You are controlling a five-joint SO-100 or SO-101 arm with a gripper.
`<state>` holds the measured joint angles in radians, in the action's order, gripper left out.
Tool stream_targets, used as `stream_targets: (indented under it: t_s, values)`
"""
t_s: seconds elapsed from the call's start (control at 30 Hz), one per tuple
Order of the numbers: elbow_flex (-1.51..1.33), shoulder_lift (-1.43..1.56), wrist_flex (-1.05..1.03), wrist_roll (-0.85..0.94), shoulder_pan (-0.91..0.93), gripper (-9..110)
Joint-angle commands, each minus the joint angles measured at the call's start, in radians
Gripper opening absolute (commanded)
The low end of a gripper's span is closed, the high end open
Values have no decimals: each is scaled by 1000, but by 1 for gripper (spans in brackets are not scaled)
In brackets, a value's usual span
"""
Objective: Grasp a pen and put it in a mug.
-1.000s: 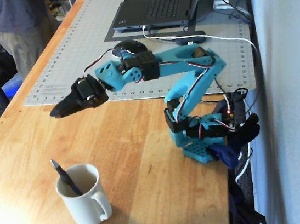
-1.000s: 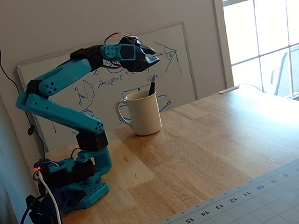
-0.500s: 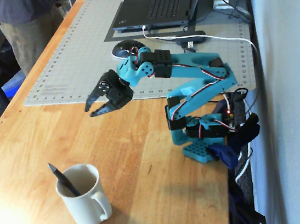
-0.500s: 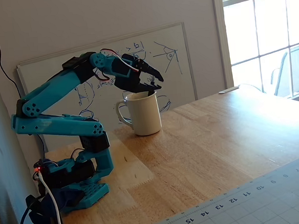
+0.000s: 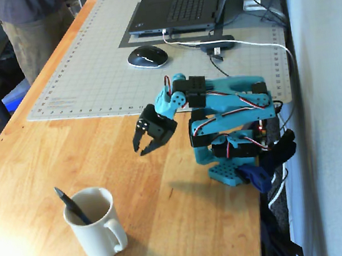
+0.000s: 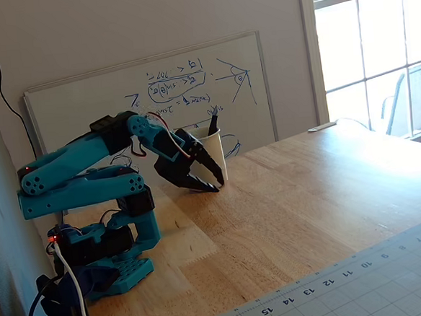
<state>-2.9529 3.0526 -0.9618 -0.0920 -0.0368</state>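
Pen [image 5: 71,206] stands inside the mug [image 5: 98,229], its lower end down in the pale interior and its upper end leaning out over the rim on the side away from the handle; in the other fixed view its tip [image 6: 214,120] pokes above the mug [image 6: 215,158]. The mug sits upright on the counter [image 5: 172,229]. The end effector [image 5: 149,145] hangs in the air apart from the mug, toward the arm's base, fingers partly spread and holding nothing. Judging by this, the placing is done, with at most a retreat left.
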Motion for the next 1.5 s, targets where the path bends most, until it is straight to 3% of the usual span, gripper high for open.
stream_targets:
  t_s: [0.0,0.23,0.47,0.83,1.47]
  values:
    - [-41,75,-3,-8,6,0]
    - [-190,201,-14,-8,8,0]
    - [-181,296,-213,2,3,0]
    - [-183,301,-207,193,-3,0]
    - [-183,301,-207,186,-5,0]
